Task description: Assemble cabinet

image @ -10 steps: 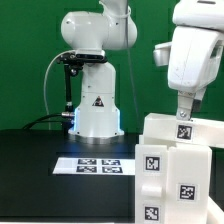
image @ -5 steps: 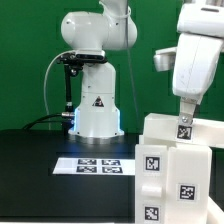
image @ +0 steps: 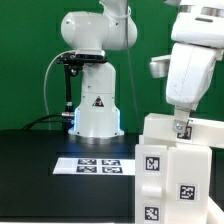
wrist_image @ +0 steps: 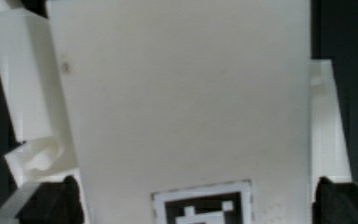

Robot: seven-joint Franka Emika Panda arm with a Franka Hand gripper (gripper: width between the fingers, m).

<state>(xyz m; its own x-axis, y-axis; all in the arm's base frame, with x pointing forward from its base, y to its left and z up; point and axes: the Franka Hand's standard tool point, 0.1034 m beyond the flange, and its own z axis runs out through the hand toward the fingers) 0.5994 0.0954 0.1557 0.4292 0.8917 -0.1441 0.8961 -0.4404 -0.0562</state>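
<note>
The cabinet (image: 178,170) is a white box with black-and-white tags, standing at the exterior view's right on the black table. My gripper (image: 179,124) hangs just over its top panel (image: 160,124), near a tag there. In the wrist view a flat white panel (wrist_image: 185,100) with a tag (wrist_image: 208,205) at its near end fills the space between my two dark fingertips (wrist_image: 55,200). The jaws stand wide apart, one on each side of the panel. The gripper (wrist_image: 197,203) is open. I cannot tell whether the pads touch the panel's edges.
The marker board (image: 93,165) lies flat on the black table in front of the arm's white base (image: 95,105). A black stand (image: 68,85) rises beside the base. A green backdrop stands behind.
The wrist and gripper have shifted toward the exterior view's left and come down slightly onto the cabinet's top. The cabinet has not moved.
</note>
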